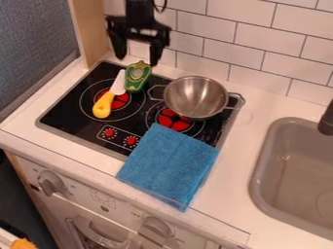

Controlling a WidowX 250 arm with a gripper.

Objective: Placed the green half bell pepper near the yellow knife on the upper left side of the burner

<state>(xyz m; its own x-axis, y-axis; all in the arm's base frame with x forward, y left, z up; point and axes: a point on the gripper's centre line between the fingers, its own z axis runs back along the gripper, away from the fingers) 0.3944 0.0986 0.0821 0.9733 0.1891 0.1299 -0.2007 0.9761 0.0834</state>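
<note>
My gripper (137,54) hangs at the back of the stove, its two fingers spread apart with nothing between them, above and slightly behind the green half bell pepper. The green half bell pepper (137,77) lies on the black cooktop (71,113) at the upper left burner's back right side, cut face up. Immediately to its left is the yellow-handled knife (103,105), lying across the same burner, its pale blade pointing to the back.
A metal pot (195,97) stands on the right side of the cooktop. In front of it a blue cloth (170,164) drapes over the stove's front edge. The grey sink (292,170) is at the right, and a tiled wall (253,53) rises behind.
</note>
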